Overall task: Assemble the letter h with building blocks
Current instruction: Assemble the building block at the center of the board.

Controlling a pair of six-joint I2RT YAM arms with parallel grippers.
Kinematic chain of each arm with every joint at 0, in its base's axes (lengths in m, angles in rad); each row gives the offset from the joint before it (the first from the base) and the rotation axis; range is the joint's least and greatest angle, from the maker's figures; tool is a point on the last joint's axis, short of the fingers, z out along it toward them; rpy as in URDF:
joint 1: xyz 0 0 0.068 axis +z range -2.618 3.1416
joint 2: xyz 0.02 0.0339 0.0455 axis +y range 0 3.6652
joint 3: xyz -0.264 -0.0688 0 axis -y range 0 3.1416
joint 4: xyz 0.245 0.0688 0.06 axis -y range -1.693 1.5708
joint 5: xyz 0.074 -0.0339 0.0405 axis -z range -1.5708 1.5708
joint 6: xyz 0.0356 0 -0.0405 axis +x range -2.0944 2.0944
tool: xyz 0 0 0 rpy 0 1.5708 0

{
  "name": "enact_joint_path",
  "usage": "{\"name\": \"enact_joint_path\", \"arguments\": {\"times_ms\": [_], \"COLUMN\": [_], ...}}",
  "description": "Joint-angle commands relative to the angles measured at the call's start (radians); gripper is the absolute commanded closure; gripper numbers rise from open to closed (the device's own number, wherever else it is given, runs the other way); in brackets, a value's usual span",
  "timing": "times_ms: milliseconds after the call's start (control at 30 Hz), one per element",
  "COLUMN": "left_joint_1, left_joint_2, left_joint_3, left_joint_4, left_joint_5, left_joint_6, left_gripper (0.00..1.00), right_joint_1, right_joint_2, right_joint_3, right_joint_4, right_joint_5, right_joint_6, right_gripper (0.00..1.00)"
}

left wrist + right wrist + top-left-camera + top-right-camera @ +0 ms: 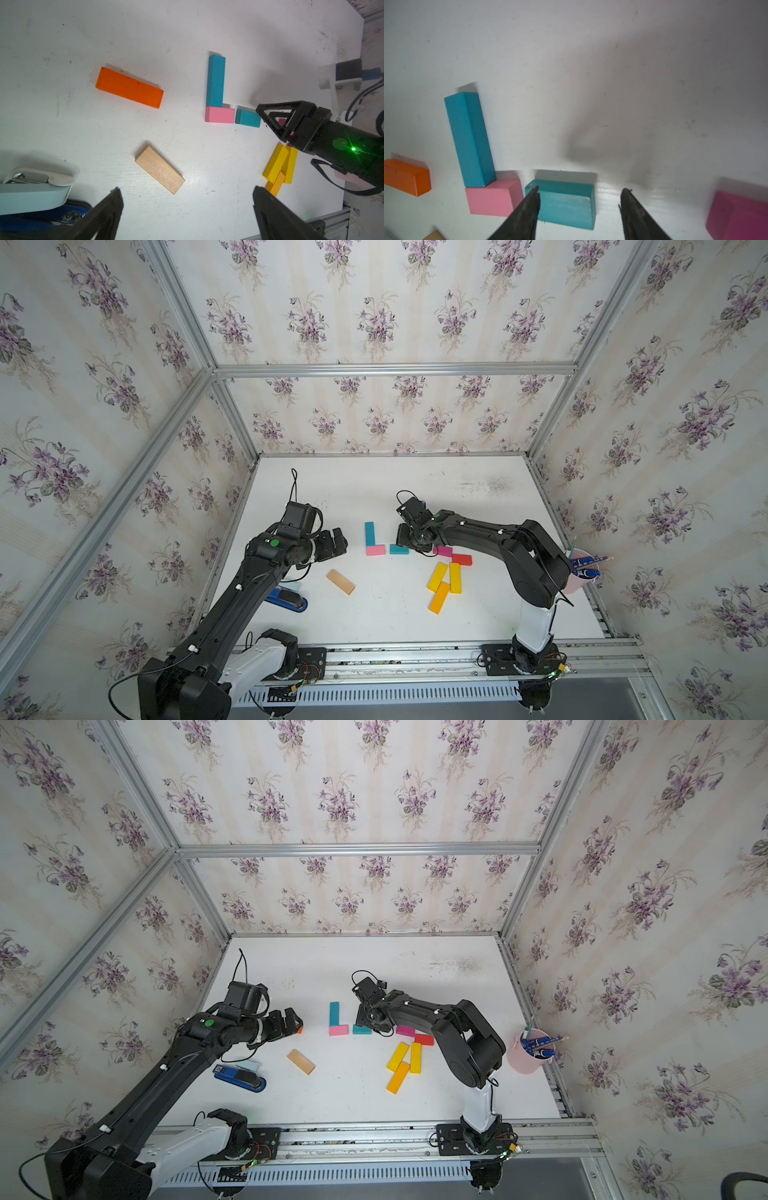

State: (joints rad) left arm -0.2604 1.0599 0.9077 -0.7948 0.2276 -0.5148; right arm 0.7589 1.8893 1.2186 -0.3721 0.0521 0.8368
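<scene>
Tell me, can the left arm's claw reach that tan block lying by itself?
Probably yes. The tan block lies flat on bare table, touching nothing, and the left claw hangs open close by it. The blue stapler sits off to one side.

walls: violet-flower wallpaper [374,323] | frame: aluminium rails [395,369] | tabletop [374,489]: white, scuffed

In both top views my right pincer [406,540] covers one end of the short teal block [398,549], and my arm hides part of the magenta block [443,551]. In a top view my left pincer [296,1022] hides all but a sliver of the orange block [299,1030]. In my right wrist view the magenta and orange blocks run off the picture's edge, and the tan block [433,235] shows only a corner.
</scene>
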Motion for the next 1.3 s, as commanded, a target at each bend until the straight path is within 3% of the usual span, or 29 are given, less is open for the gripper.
{"name": "enact_joint_path", "arguments": {"times_ms": [0,367,1267], "left_joint_1": [0.000,0.001,0.001], "left_joint_2": [-0.001,0.000,0.005], "left_joint_3": [-0.011,-0.032,-0.057], "left_joint_4": [0.038,0.049,0.058], "left_joint_5": [0.011,0.014,0.015], "left_joint_6": [0.000,0.004,0.003], "left_gripper": [0.00,0.00,0.00], "right_joint_1": [0.000,0.006,0.025], "right_joint_2": [-0.008,0.022,0.060], "right_joint_3": [-0.004,-0.004,0.061], "right_joint_4": [0.021,0.038,-0.004], "right_joint_5": [-0.020,-0.033,-0.007], "right_joint_6": [0.016,-0.004,-0.037], "right_gripper": [0.38,0.47,0.48]}}
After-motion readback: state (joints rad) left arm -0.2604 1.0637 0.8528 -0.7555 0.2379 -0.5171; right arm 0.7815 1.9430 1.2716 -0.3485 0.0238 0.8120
